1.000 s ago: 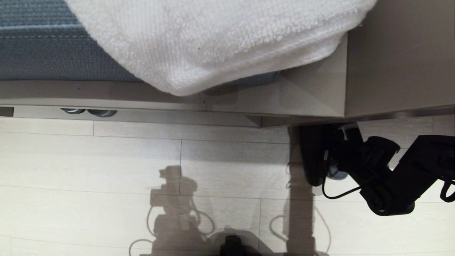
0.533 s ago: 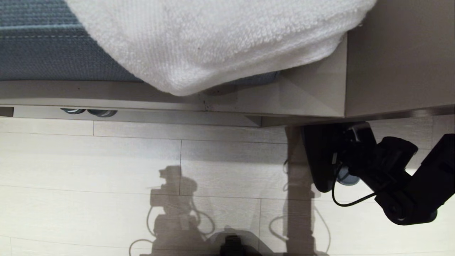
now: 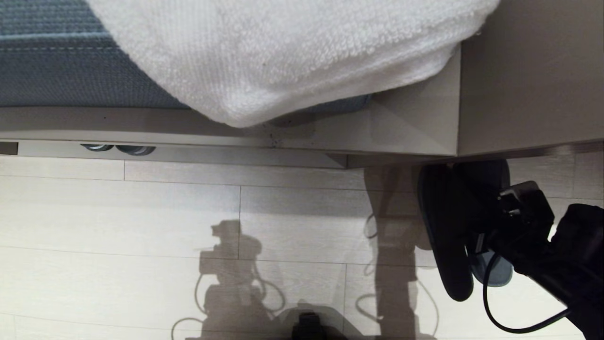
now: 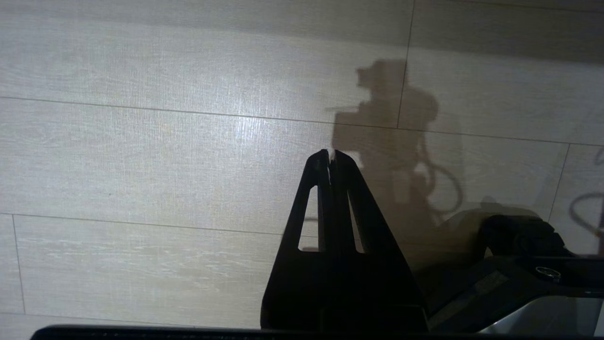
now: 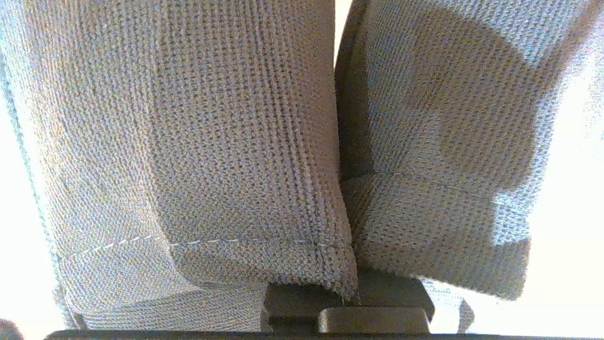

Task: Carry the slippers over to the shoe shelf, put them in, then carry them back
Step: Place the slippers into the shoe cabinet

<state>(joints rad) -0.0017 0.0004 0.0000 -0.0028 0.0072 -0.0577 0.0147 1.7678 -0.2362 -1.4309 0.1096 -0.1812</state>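
- The right gripper (image 3: 476,238) was clamped on the slippers (image 3: 446,226), holding the dark pair on edge, side by side, above the floor (image 3: 188,212).
- In the right wrist view the two knitted toe bands (image 5: 188,141) pressed side by side and filled the frame just ahead of the fingers, so the fingertips themselves were hidden.
- The pair hung just below the front edge of the bench (image 3: 410,127), with the shelf (image 3: 188,153) opening away to the gripper's left; a white towel (image 3: 283,56) and a blue cushion (image 3: 56,61) lay on the bench above the hand.
- Another pair's toes (image 3: 118,149) showed at the shelf's lip, well to the gripper's left.
- The left gripper (image 4: 331,158) hung parked over bare floor, jaws pressed together on nothing.
- Judged from this: the slippers were in hand and off the floor, outside the shelf. Which leg of the trip this was cannot be told; at the least, setting them down remained.
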